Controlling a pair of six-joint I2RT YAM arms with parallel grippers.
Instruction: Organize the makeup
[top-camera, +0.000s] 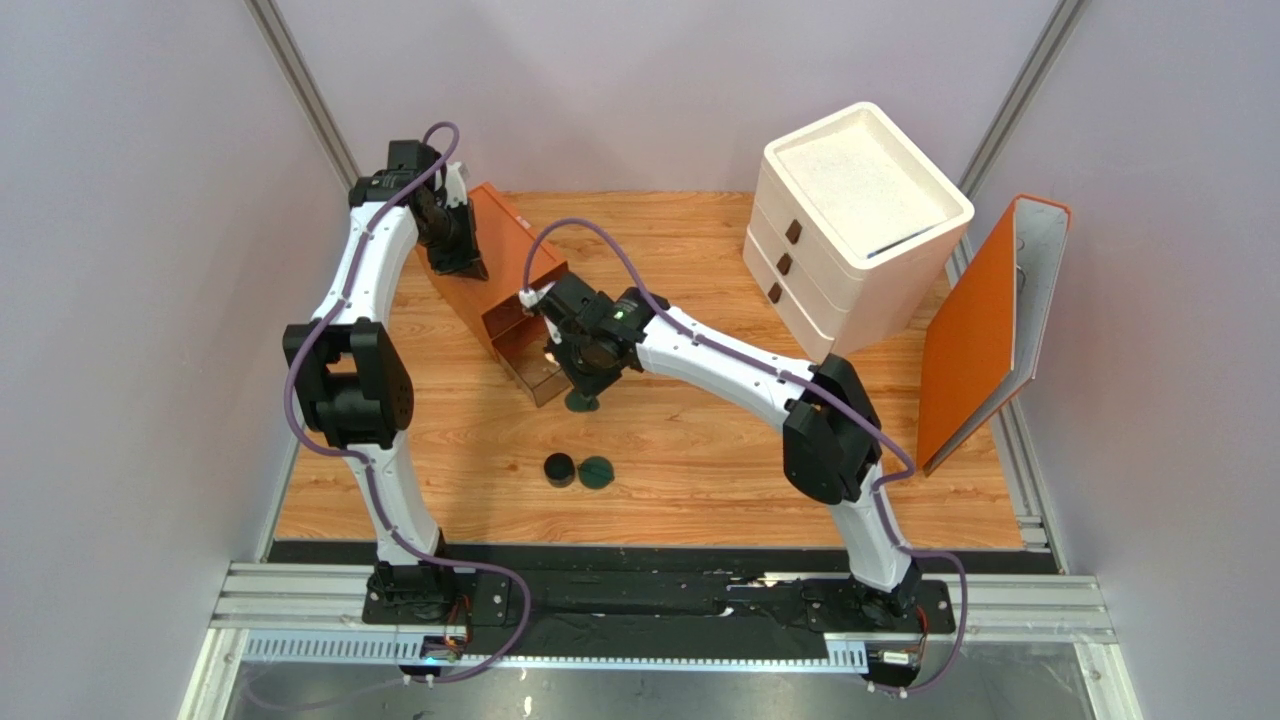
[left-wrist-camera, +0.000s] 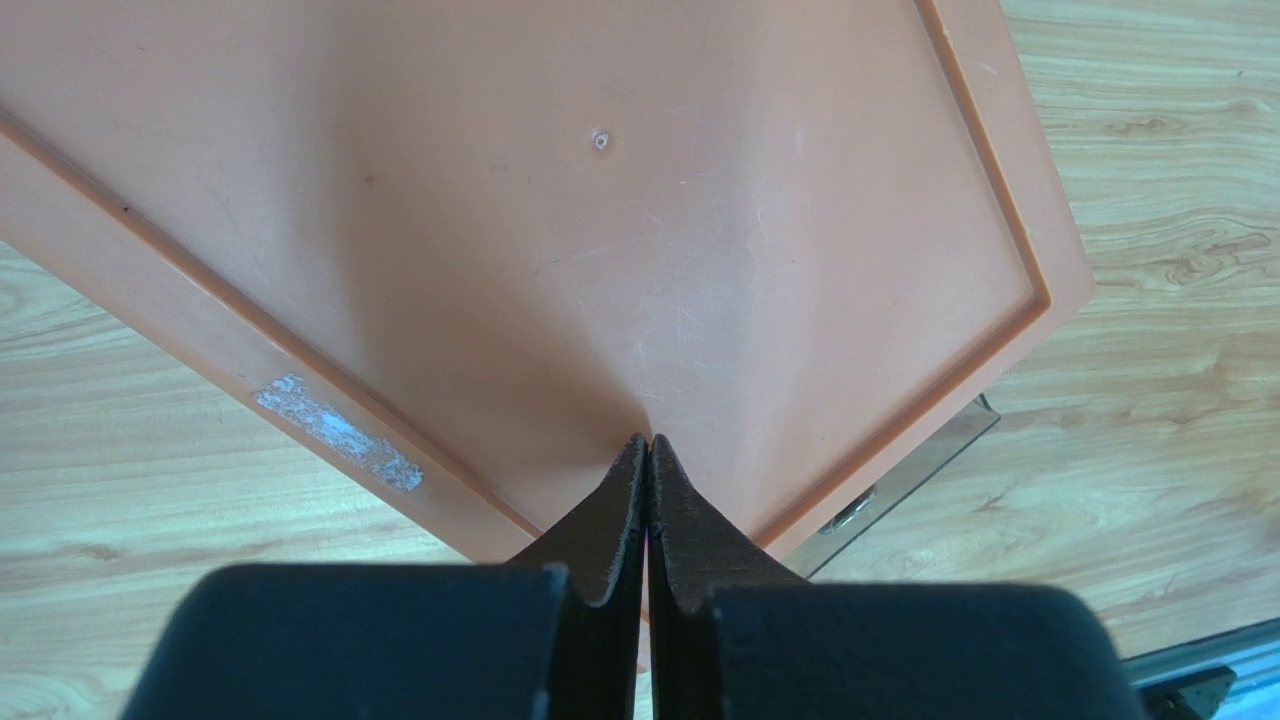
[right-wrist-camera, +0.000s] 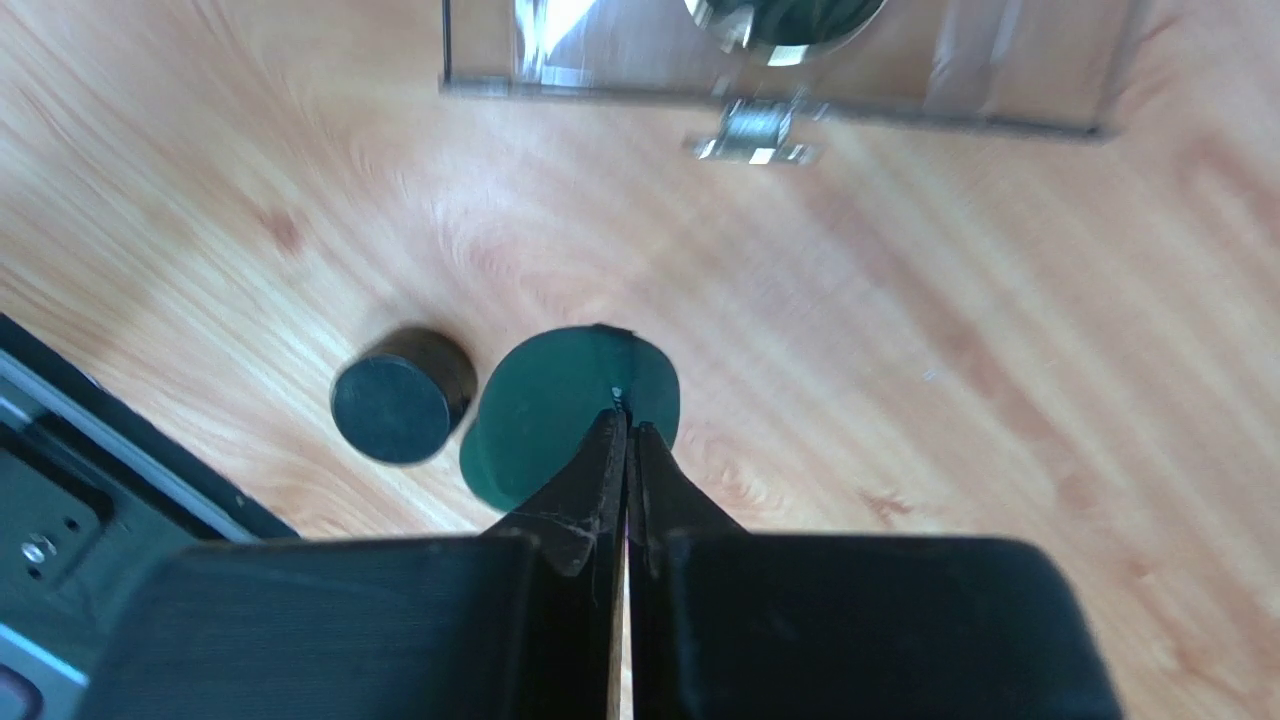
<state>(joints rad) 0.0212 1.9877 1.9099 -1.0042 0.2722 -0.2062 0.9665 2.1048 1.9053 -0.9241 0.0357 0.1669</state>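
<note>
Two pieces of the makeup lie out on the table: the black compact and the dark green compact, touching or nearly so, a little in front of the pulled-out drawer of the orange drawer box. From where I stand the step in hand looks like fetching the last flat pieces for that drawer. I can't see the little bottles or the jar on the table; something round glints behind the drawer's clear front, but I can't tell what it is.

The right gripper hangs close by the open drawer with its fingers pressed together and another dark green round piece between them. The left gripper is closed too, its tips at the top panel of the orange box, as if bracing it.

Next, I'd judge, the right claw has to carry the green piece it holds over the open drawer and let it go there. Both compacts are low, smooth and round, with little edge to bite on, so they may skid. The black one, sitting so close, could get nudged
</note>
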